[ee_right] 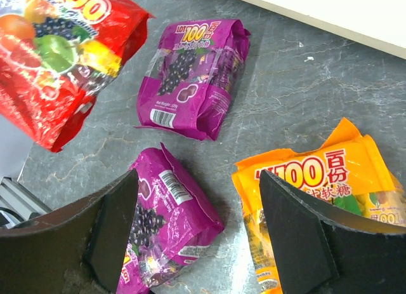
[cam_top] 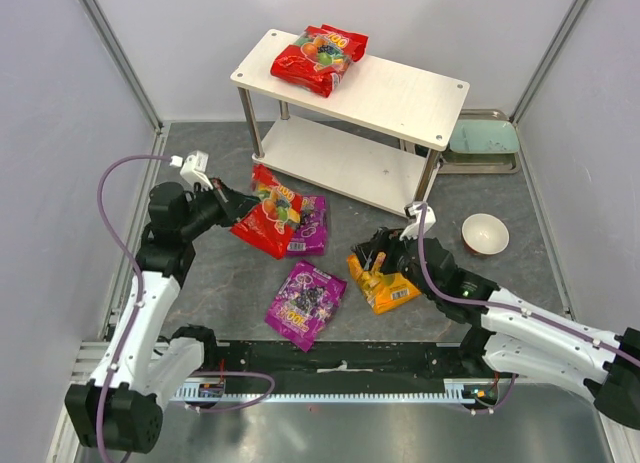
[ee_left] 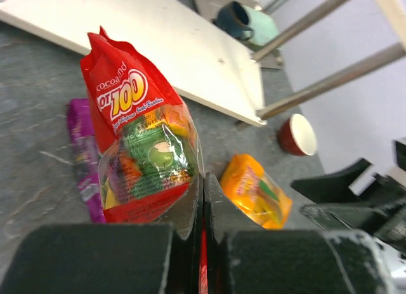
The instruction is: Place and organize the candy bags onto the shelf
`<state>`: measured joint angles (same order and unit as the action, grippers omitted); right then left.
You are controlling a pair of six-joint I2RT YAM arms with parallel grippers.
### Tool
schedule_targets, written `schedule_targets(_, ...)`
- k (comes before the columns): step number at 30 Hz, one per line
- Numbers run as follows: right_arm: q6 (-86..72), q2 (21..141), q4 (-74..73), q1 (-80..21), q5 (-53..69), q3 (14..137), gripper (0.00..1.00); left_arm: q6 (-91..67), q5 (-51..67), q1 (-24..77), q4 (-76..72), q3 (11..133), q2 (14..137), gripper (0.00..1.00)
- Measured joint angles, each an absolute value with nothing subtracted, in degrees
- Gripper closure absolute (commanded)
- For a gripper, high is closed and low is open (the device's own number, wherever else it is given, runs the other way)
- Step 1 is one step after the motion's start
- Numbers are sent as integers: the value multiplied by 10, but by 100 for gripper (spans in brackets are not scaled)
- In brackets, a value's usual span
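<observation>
Candy bag (cam_top: 320,58), red, lies on the shelf (cam_top: 400,93) top, seen from above; the left gripper (cam_top: 228,198) pinches a second red bag (cam_top: 268,221). Left wrist: jaws clamped on that bag's edge. Right wrist: the right gripper (ee_right: 200,199) is spread wide, holding nothing, over an orange bag (ee_right: 317,180) and a purple bag (ee_right: 165,224).

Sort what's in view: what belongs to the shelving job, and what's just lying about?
Job:
shelf
shelved red bag, on the top board
gripped red bag, pinched in the shut left gripper
rear purple bag
front purple bag
orange bag, by the open right gripper

Lying about:
pale green tray
bowl
</observation>
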<state>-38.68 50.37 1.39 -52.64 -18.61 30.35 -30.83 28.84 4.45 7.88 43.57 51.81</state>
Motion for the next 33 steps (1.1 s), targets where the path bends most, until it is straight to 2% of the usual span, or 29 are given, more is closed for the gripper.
schedule_targets(7,-387,452,-13,-527,-196,276,15,-384,347,74,52,394,399,98)
schedule_targets(14,-388,412,-46,-527,-204,261,16,-482,387,98,0,254,279,98)
schedule_targets(22,-399,384,-56,-527,-204,240,15,-585,397,104,-62,81,201,98)
schedule_targets(27,-411,383,-56,-527,-178,232,16,-614,397,105,-78,44,150,98)
schedule_targets(33,-470,434,23,-528,-107,208,16,-610,387,106,-32,50,137,98)
